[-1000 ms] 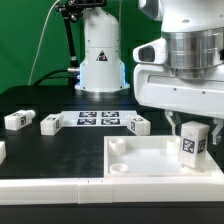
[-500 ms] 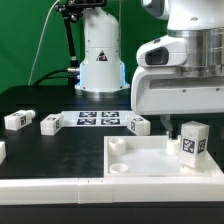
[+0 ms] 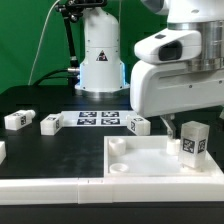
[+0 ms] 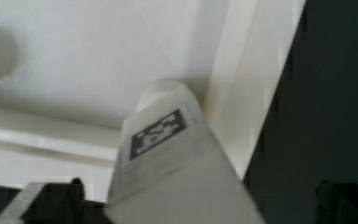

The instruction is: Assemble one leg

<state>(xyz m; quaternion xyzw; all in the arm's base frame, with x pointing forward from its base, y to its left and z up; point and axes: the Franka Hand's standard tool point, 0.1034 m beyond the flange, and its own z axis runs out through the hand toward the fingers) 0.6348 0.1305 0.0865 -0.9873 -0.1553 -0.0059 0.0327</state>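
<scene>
A white leg (image 3: 193,141) with a black-and-white tag stands upright on the near corner of the large white panel (image 3: 150,160) at the exterior view's right. My gripper (image 3: 183,120) hangs just above it, jaws spread wide and holding nothing. One dark finger (image 3: 170,126) shows beside the leg. In the wrist view the leg (image 4: 167,150) rises between the two fingertips, with a gap on each side, and the gripper (image 4: 197,203) is open over the panel (image 4: 87,90).
Three more white legs lie on the black table: one (image 3: 16,119) at the far left, one (image 3: 49,124) beside it, one (image 3: 137,125) next to the marker board (image 3: 98,120). The robot base (image 3: 100,55) stands behind. A white rail (image 3: 50,186) runs along the front.
The hand has opened wider at the leg over the last second. The leg stays standing on the panel corner.
</scene>
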